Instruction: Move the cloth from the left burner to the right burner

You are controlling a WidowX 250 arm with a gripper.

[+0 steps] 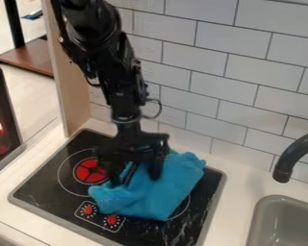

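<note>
"How far along is it?"

"Most of the way, I'd say. The blue cloth (pixel 173 185) lies bunched across the middle and right of the cooktop (pixel 214 204), and it covers most of the right burner (pixel 185 206). Only a bit of that ring shows, at the cloth's near right edge."

"And the left burner (pixel 90 170)?"

"Largely bare. Its red centre is in plain sight, though the cloth's left end comes close to the ring on the near right side, just beyond the knobs (pixel 111 219)."

"What about the gripper (pixel 140 180)? Has it got hold of anything?"

"Doesn't look like it. It's down at the left part of the cloth, with the jaws spread and blue fabric showing between them. I'd call that released, though folds hide the very ends."

"So what's left?"

"Perhaps just lifting away cleanly. If the whole cloth has to sit on the right burner, that left end wants a small shift to the right first."

"Any risk?"

"A fold could snag on the way up and drag cloth back to the left. I'd raise the arm (pixel 125 103) straight up and gently, then check how the cloth lies."
</note>
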